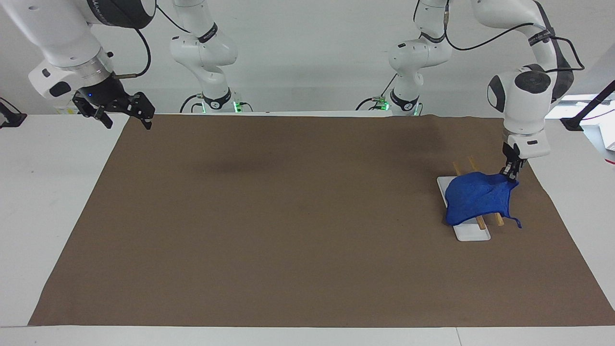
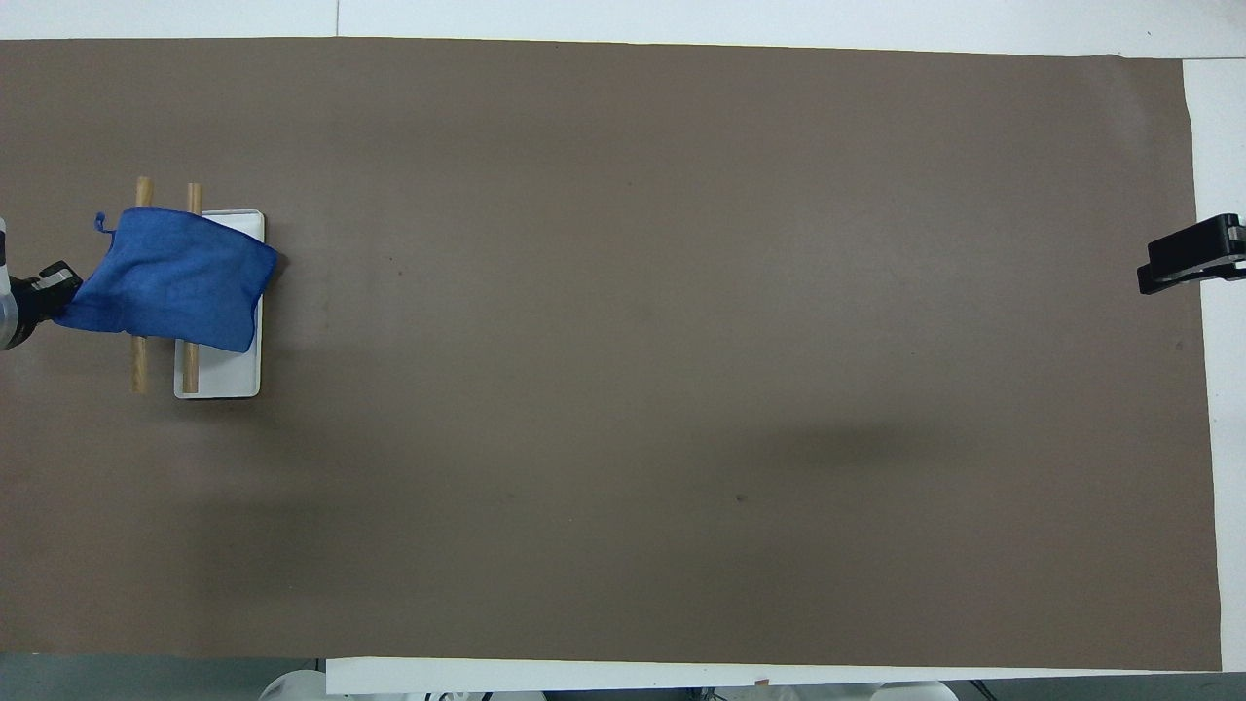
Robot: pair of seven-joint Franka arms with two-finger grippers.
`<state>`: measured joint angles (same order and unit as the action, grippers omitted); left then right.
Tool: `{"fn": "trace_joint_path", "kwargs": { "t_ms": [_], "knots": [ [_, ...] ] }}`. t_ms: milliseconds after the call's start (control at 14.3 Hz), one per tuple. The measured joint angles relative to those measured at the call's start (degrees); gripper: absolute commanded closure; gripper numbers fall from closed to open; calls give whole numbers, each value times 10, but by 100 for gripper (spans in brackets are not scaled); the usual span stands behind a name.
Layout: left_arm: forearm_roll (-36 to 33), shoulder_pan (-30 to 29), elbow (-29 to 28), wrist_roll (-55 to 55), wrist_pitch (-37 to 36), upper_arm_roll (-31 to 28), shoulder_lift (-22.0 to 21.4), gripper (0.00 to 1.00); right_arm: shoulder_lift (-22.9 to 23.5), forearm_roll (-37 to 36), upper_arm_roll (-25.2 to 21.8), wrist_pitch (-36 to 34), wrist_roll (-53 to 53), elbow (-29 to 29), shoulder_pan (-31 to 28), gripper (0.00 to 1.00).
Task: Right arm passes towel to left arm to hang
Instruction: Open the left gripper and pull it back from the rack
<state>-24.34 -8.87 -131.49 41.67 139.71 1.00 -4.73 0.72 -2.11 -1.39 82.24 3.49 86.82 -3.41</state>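
At the left arm's end of the table we record the towel (image 1: 480,201): royal-blue cloth, wrinkled, draped over two wooden rods (image 1: 498,219) and over part of a white tray (image 1: 473,234). One corner of it is raised and pinched; a short thread tail hangs from another corner, on the side farther from the robots.

We list the rods as parallel, running from nearer the robots to farther from them. One lies over the tray, the other just beside it toward the table's end. Their ends show on both sides of the cloth.

We note the left gripper (image 1: 510,173) clamped on the towel's raised corner, low over the brown mat (image 1: 288,216) beside the rods, with the left arm (image 1: 523,103) standing nearly upright above it.

We enter the mat as covering most of the white table (image 1: 53,192).

We find the right gripper (image 1: 126,111) at the right arm's end, in the air over the mat's edge, jaws spread wide and holding nothing. The right arm (image 1: 67,43) waits there, well apart from the towel.
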Motion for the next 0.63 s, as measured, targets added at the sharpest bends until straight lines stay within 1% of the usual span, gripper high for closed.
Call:
{"fn": "trace_joint_path", "kwargs": {
  "t_ms": [70,279,488,558,628],
  "knots": [
    [0,-7,-3,-12,3,0,1,0,0,0,0,0,0,1,0,0],
    [0,-32,-4,-44,4,0,1,0,0,0,-1,0,0,4,0,0],
    [0,-35,9,-46,-5,0,1,0,-1,0,-4,0,0,5,-1,0],
    [2,-35,28,-47,-34,1,0,0,-1,0,-5,0,0,5,-1,0],
    [12,-34,55,-53,-81,4,-1,0,-1,0,-4,-1,0,6,0,0]
  ]
}}
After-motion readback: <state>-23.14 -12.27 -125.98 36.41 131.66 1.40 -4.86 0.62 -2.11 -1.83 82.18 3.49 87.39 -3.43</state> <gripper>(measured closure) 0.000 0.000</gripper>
